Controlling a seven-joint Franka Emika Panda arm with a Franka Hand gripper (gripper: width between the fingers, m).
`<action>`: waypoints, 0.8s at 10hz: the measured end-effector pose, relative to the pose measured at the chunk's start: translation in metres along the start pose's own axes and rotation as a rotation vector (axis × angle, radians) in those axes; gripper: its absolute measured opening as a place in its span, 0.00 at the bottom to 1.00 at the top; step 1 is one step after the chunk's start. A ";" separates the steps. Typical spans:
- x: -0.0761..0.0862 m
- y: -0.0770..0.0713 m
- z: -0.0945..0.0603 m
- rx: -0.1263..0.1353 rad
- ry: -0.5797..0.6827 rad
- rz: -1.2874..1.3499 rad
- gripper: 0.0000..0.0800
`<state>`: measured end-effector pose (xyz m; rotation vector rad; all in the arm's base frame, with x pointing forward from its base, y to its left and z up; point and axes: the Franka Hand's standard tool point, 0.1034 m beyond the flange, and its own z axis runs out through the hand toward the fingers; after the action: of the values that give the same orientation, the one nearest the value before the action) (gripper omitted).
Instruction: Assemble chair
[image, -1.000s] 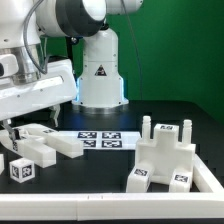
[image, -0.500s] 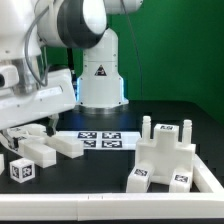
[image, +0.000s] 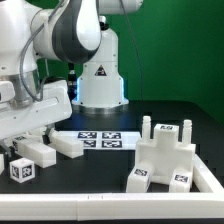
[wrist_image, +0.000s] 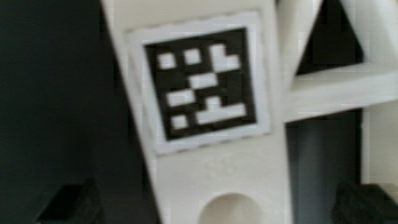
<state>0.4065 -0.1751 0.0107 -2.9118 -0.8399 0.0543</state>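
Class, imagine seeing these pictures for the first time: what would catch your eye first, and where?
The big white robot arm looms over loose chair parts at the exterior view's left. At that view's right stands a stepped white block with pegs on top. In the wrist view, one black-and-white tag on a white bar almost fills the picture.

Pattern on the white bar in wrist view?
Square black-and-white tag on the flat white plastic bar; clearest in wrist view.

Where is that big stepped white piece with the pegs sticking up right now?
The stepped chair piece stands on the exterior view's right, on the black table, just to the right of the marker board.
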 end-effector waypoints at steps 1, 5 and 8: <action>-0.002 0.000 0.001 0.002 -0.002 0.004 0.81; -0.002 0.001 0.001 -0.004 -0.001 0.009 0.81; -0.002 0.001 0.001 -0.004 -0.001 0.009 0.63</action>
<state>0.4052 -0.1768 0.0094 -2.9197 -0.8280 0.0551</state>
